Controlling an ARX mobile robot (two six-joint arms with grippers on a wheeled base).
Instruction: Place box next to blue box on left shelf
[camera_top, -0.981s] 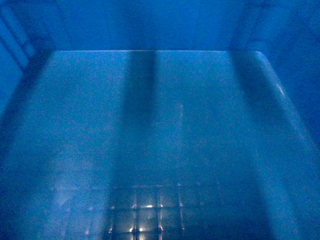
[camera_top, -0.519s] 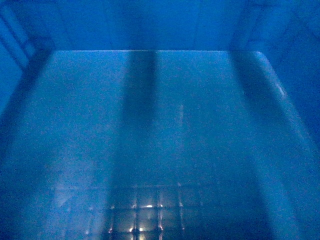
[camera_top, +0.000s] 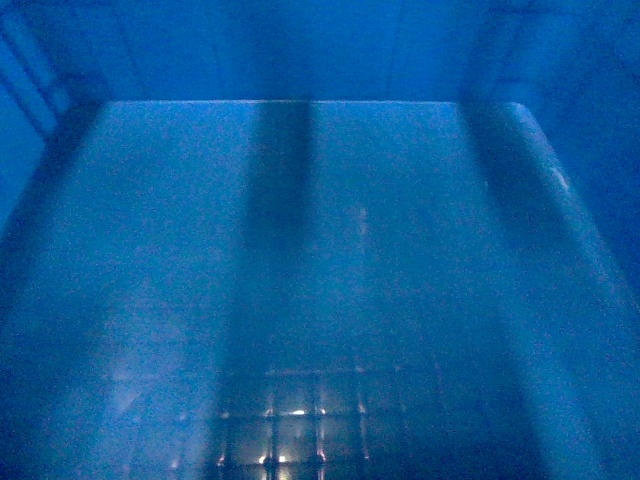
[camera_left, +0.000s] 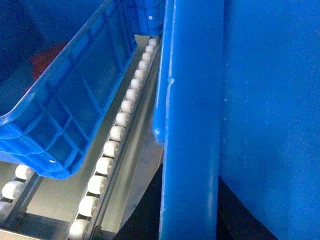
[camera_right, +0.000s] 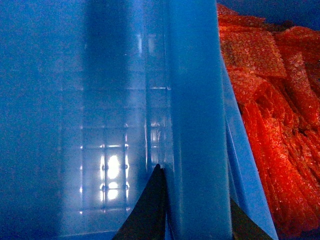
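The box (camera_top: 320, 260) is filling the whole head view: only its blue floor with a faint square grid and its inner walls are showing. In the left wrist view the box's thick rim (camera_left: 192, 125) is running straight up the frame, with dark finger tips (camera_left: 150, 210) lying against it at the bottom; whether they are clamping it, I cannot tell. Just beside, the shelf's row of white rollers (camera_left: 117, 132) is showing, with a second blue box (camera_left: 65, 110) sitting over the rails to the left, apart from the held rim. In the right wrist view dark fingers (camera_right: 150, 205) are flanking the rim (camera_right: 197, 125) on both sides, gripping it. Red bubble wrap (camera_right: 270, 115) is lying beyond.
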